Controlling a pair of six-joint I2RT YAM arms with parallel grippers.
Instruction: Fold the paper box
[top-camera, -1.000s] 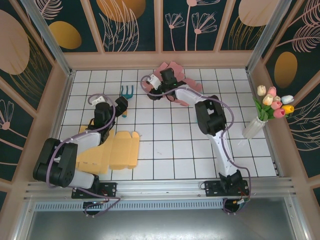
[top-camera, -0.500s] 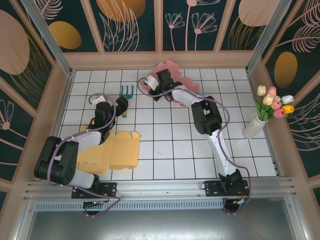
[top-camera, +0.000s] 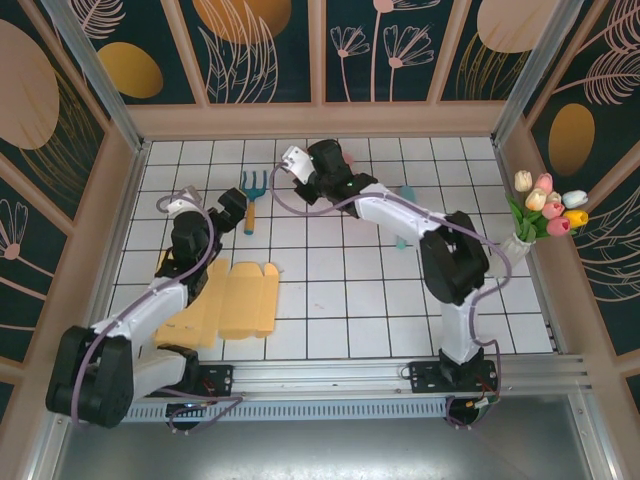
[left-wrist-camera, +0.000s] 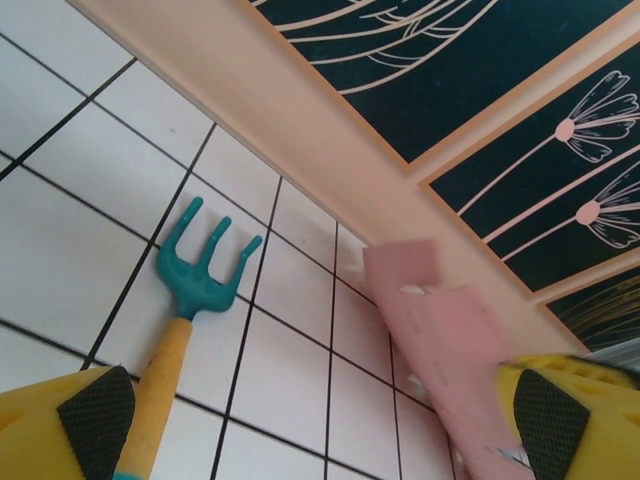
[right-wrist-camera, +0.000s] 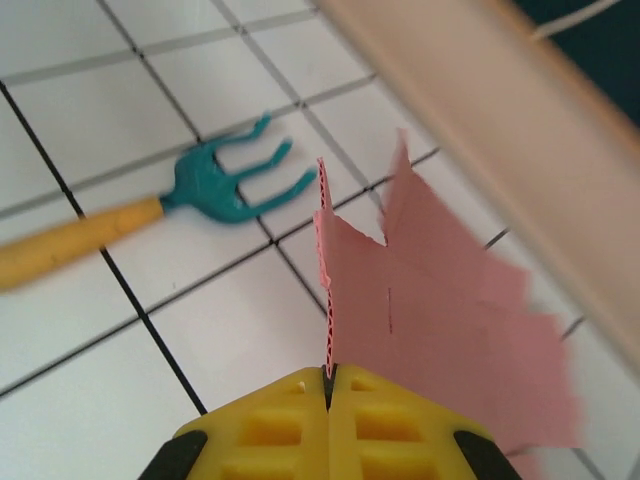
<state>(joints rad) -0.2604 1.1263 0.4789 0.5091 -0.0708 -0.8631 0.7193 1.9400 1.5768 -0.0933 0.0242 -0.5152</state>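
- White tiled desk (top-camera: 340, 290), floral walls (top-camera: 260, 50) behind.
- Right gripper (right-wrist-camera: 328, 385) pinches the flat pink box (right-wrist-camera: 430, 290) by its edge.
- Left gripper (left-wrist-camera: 320, 420) spread wide, near the rake (left-wrist-camera: 205, 270).

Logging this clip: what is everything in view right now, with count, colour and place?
pink cardboard: one, pink, pinched on edge, back of the table
hand rake: one, teal head, yellow handle, back left tiles
flat cardboard: yellow, front left; one sheet or two overlapping, cannot tell
teal object: one, beside the right arm, too hidden to name
vase: one, white, right edge
tulips: several, pink, white, yellow, in the vase
table: one, white tiles
left gripper: open, near the rake handle
right gripper: shut on the pink cardboard
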